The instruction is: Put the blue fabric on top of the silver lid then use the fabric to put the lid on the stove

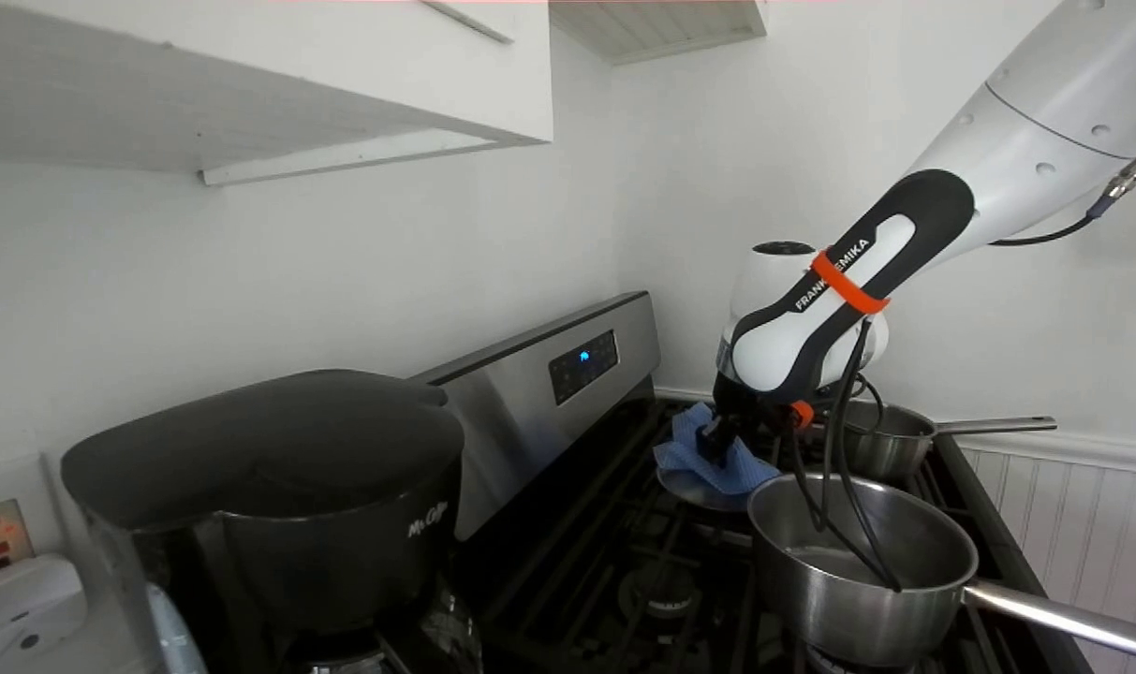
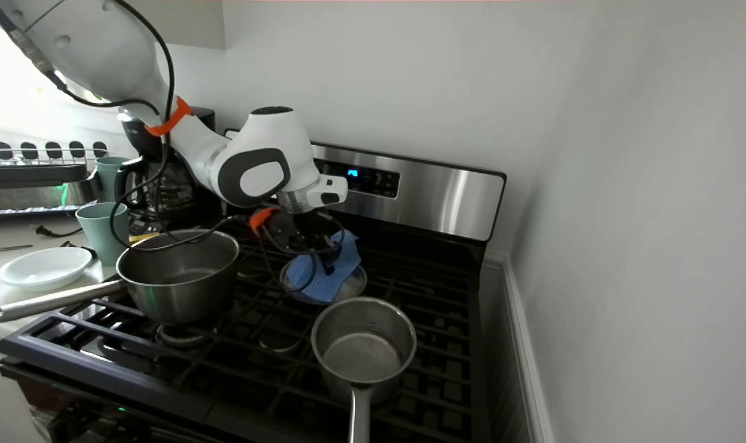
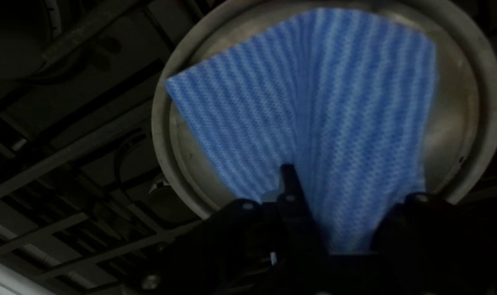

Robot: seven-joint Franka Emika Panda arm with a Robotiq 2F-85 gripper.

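Note:
The blue fabric (image 1: pixel 741 470) lies creased over the silver lid and flares up around my gripper (image 1: pixel 717 438); it also shows in an exterior view (image 2: pixel 333 280). The silver lid (image 1: pixel 687 489) sits at the rear of the stove (image 2: pixel 446 206); whether it touches the grates I cannot tell. In the wrist view the fabric (image 3: pixel 367 102) covers the middle of the lid (image 3: pixel 457 119), and the knob is hidden. My gripper (image 3: pixel 336 176) points down at the fabric. The left finger lies against it; the right fingertip is hidden. Fabric fills the space between the fingers.
A large steel pot (image 1: pixel 858 552) stands at the front of the stove, close to the lid. A smaller pot (image 2: pixel 363 344) stands on the lid's other side. A black coffee maker (image 1: pixel 268 496), a white bowl (image 2: pixel 45 267) and a teal cup (image 2: pixel 105 231) are beside the stove.

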